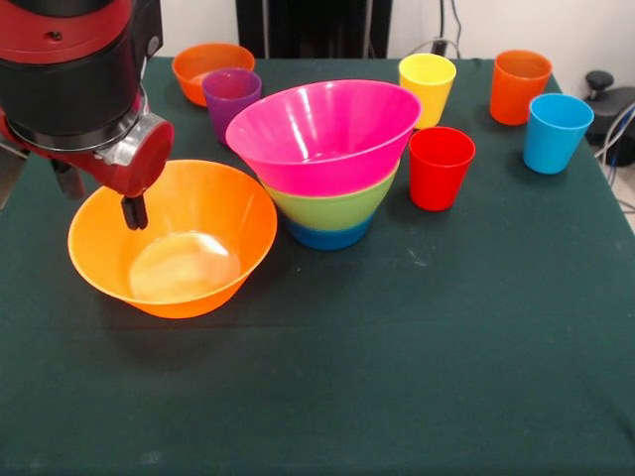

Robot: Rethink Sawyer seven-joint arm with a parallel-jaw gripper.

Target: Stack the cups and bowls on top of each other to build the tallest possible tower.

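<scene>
A tower stands mid-table: a small blue bowl point(327, 238) at the bottom, a green bowl point(332, 205) in it and a large pink bowl point(327, 134) on top. Left of it sits a large orange bowl point(174, 243). My gripper point(101, 198) is open at that bowl's far left rim, with one finger point(134, 211) inside the bowl and the other outside it. A small orange bowl point(211, 64) and a purple cup point(231, 99) stand behind. The yellow cup point(428, 84), red cup point(441, 167), orange cup point(520, 86) and light blue cup point(556, 132) stand upright at the right.
A dark green cloth point(397, 377) covers the table. The arm's red and black body point(74, 79) fills the upper left corner. Cables and a black object point(607, 99) lie past the table's right edge.
</scene>
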